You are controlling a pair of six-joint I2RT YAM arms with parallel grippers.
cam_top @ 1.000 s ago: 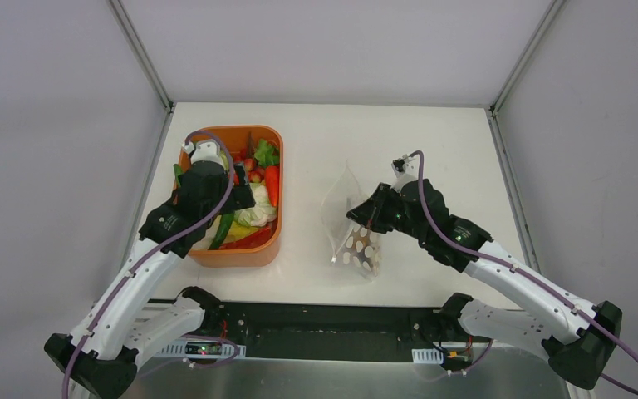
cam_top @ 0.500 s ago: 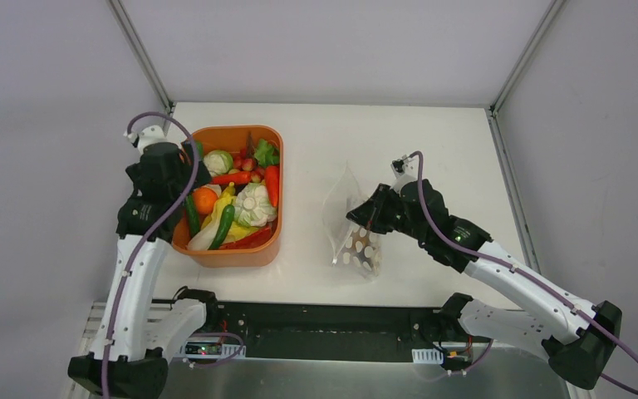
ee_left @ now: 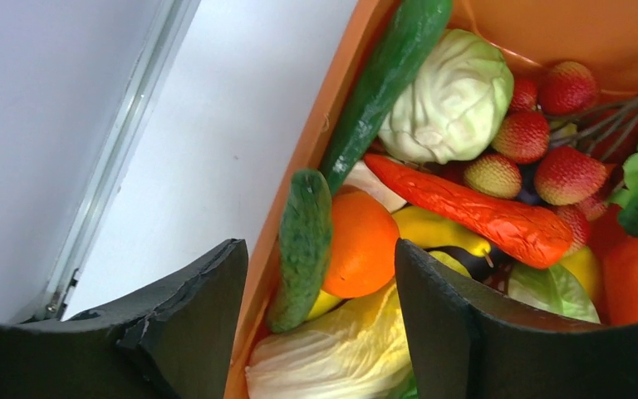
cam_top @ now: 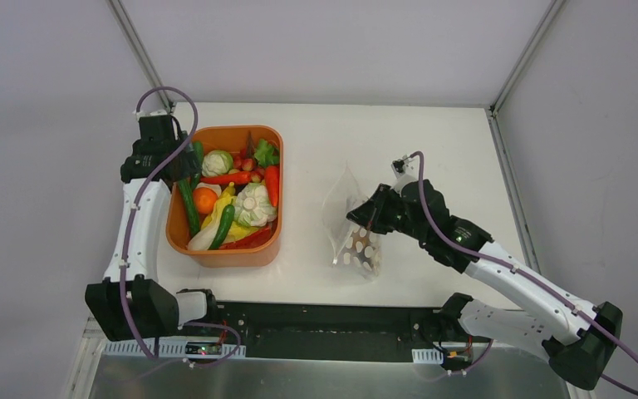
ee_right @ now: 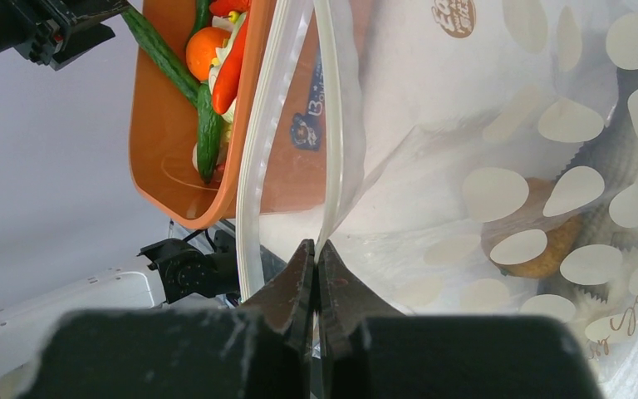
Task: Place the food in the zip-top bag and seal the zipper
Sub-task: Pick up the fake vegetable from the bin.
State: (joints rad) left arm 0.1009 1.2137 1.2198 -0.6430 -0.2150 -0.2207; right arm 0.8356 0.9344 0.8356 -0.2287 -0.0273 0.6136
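The food lies in an orange tub: an orange ball, a cabbage, a whitish bulb, cucumbers and red pieces. My left gripper is open and empty over the tub's left wall. In the left wrist view its jaws straddle the wall, with a cucumber and the orange ball between them. The dotted zip-top bag is held up and open by my right gripper. That gripper is shut on one lip of the zipper. A brown item sits inside the bag.
The tub stands near the table's left edge, beside the metal frame rail. Bare white tabletop lies between the tub and the bag. White enclosure walls rise close on both sides.
My left arm has swung from over the middle of the tub out to its far left rim, uncovering the food. The right gripper and the bag have stayed put.
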